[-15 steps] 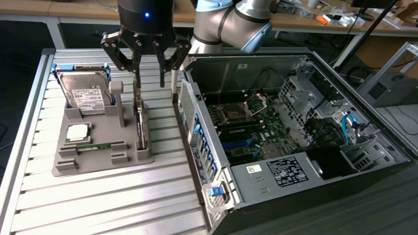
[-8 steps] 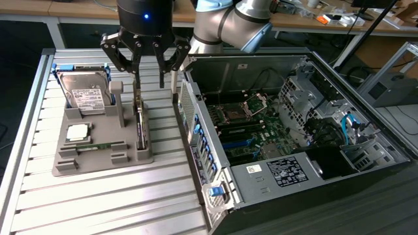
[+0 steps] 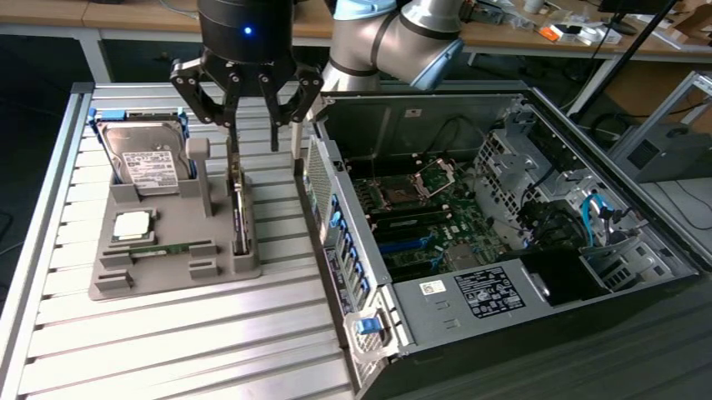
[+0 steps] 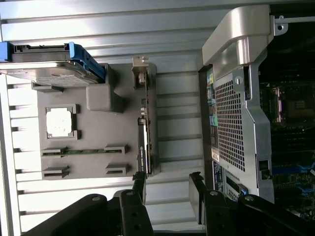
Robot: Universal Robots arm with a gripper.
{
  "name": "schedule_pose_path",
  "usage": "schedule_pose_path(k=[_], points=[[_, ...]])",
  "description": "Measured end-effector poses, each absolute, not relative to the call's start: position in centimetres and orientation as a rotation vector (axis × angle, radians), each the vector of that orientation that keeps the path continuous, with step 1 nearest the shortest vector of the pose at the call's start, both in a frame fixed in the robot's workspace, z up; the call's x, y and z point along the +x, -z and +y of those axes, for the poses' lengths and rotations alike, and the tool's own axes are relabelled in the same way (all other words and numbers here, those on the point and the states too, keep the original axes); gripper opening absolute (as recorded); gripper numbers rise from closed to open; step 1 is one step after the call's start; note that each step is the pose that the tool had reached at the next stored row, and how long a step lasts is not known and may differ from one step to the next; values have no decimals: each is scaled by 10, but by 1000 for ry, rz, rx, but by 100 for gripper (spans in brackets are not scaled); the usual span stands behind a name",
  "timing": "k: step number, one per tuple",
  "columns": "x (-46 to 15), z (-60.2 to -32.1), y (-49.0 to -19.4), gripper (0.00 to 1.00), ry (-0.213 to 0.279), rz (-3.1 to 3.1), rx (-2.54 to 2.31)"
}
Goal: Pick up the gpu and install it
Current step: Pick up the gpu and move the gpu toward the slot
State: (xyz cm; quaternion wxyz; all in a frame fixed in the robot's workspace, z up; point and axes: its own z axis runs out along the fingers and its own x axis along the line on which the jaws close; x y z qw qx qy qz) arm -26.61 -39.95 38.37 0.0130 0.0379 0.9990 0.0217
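Quick status, typed in a rush. My gripper point(image 3: 252, 125) hung over the gray holder point(image 3: 167, 275), at the end of it that sat toward the table's far edge. The jaws were spread as wide as they go w/ nothing between them, so no grip on anything.

The gpu point(image 3: 237, 204) stood on its long edge in the slot along the holder's edge facing the pc case point(image 3: 468, 292). It was upright, w/ the silver bracket at the end nearest me. In the wrist view the gpu point(image 4: 142, 123) ran pretty much in line w/ one of my fingers point(image 4: 139, 189). The other finger was off to the case side. Couldn't tell if that fingertip touched the card. From the exterior view I looked to be above it, not on it.

Other stuff on the holder:
- hard drive point(image 3: 145, 162) w/ blue rails, leaning at the far corner away from the case
- cpu point(image 3: 133, 223) in its square pocket, approx mid holder
- memory stick point(image 3: 167, 248) lying in a slot toward the near edge

The holder sat on the slatted table point(image 3: 223, 350), on the exterior view's left. The case lay beside it w/ the side off and the board showing.
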Motion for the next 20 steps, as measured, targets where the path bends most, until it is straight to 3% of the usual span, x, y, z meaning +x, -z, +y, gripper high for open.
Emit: schedule_pose_path(k=[20], points=[[-269,-399,-380,48,-68,3113,118]])
